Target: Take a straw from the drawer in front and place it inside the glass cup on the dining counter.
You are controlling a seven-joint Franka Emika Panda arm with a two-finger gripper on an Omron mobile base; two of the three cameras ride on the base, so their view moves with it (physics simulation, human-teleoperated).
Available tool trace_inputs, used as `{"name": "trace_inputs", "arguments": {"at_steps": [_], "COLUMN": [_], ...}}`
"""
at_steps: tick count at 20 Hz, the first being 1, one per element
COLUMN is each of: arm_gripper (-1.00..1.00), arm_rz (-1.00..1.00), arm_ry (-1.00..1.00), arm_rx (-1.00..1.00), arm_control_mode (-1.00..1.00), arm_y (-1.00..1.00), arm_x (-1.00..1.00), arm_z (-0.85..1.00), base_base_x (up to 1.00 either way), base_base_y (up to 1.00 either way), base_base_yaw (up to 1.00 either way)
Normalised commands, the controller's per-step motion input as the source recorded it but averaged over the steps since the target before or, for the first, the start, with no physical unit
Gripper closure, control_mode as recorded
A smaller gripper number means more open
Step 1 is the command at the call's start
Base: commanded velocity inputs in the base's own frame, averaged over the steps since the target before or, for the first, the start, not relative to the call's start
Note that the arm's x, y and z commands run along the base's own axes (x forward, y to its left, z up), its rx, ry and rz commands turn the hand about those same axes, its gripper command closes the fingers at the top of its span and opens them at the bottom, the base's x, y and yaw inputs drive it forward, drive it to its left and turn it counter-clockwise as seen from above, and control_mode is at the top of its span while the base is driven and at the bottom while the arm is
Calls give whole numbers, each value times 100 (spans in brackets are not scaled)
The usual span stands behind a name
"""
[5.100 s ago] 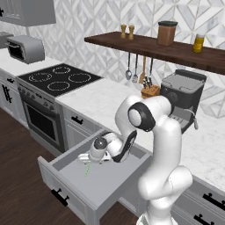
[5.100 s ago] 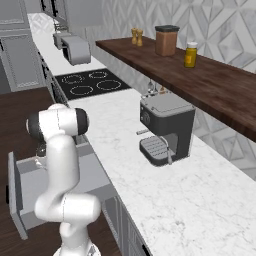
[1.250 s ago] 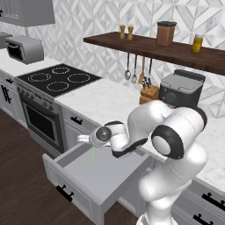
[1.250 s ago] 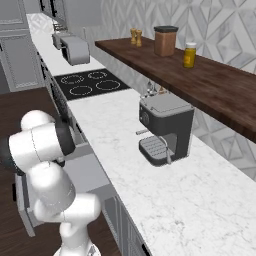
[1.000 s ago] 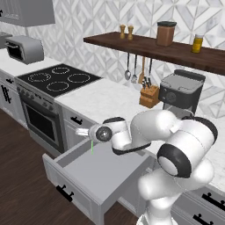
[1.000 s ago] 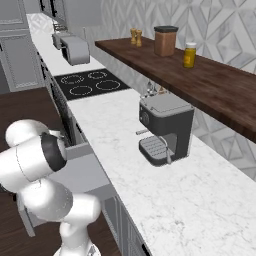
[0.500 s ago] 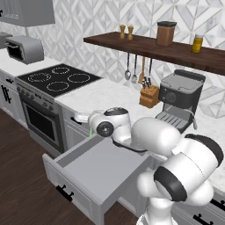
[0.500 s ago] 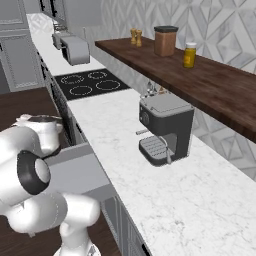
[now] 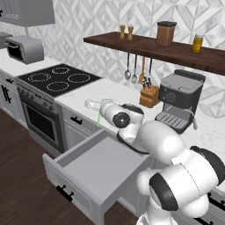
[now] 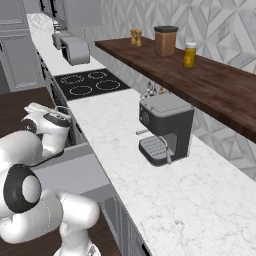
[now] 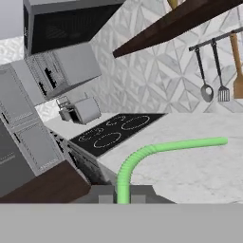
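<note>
The fingers (image 11: 123, 195) pinch tight on the straw (image 11: 156, 149), a bright green, ribbed, bent tube.

1. Drawer (image 9: 94, 169) pulled out below the bench (image 9: 110, 94), right of the stove (image 9: 55, 79).
2. Gripper (image 9: 90, 104) above the bench edge, behind the drawer.
3. Straw (image 11: 147, 159) pinched between the fingers (image 11: 105, 193), over the bench.
4. Coffee machine (image 9: 178, 101) on the bench under the shelf (image 9: 176, 50); knife block (image 9: 149, 96) left of it.
5. Toaster (image 9: 24, 48) left of the stove.
</note>
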Motion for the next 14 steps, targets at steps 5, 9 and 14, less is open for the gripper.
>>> {"name": "trace_inputs", "arguments": {"at_steps": [5,9,14], "arm_gripper": [100,100,100], "arm_rz": [-1,-4,-7], "arm_ry": [0,6,27], "arm_rx": [5,2,3], "arm_control_mode": [-100,-100,-100], "arm_y": [-39,-45,-48], "arm_x": [0,0,-3], "arm_z": [100,100,100], "base_base_x": [0,0,0], "base_base_y": [0,0,0], "base_base_yaw": [0,0,0]}}
